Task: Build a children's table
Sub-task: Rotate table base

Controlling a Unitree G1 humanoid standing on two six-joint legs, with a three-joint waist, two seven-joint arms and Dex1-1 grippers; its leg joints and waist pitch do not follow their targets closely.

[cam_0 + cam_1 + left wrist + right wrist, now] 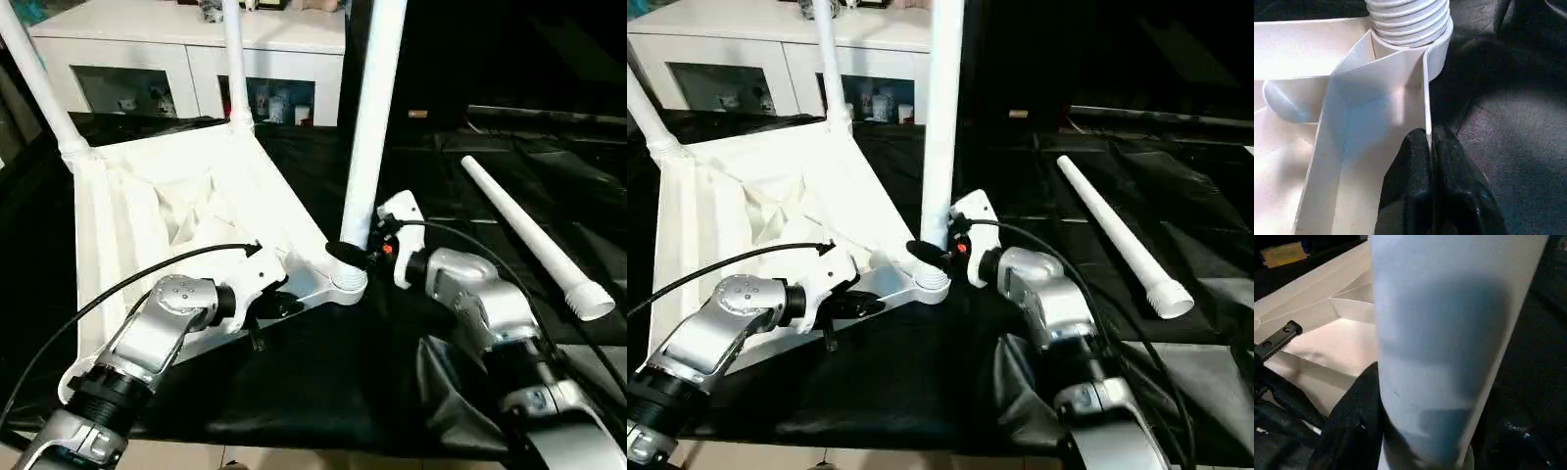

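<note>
Currently, your inventory reads as follows.

Tabletop: white plastic, lying underside up on the black cloth, its ribs facing you.

Near-corner leg: standing upright in the round socket at the corner nearest your right arm (its threaded collar shows in the left wrist view).

Far legs: you have two more, one at the far left corner and one at the far right corner, both seated and standing up.

Loose leg: lying flat on the cloth, well apart from the tabletop, on your right.

Left gripper: your two black fingers are pinched together on the thin edge rib of the tabletop, just beside the socket.

Right gripper: clamped around the foot of the near-corner leg, just above the socket.

Cabinet: white, glass-doored, behind the table.
</note>
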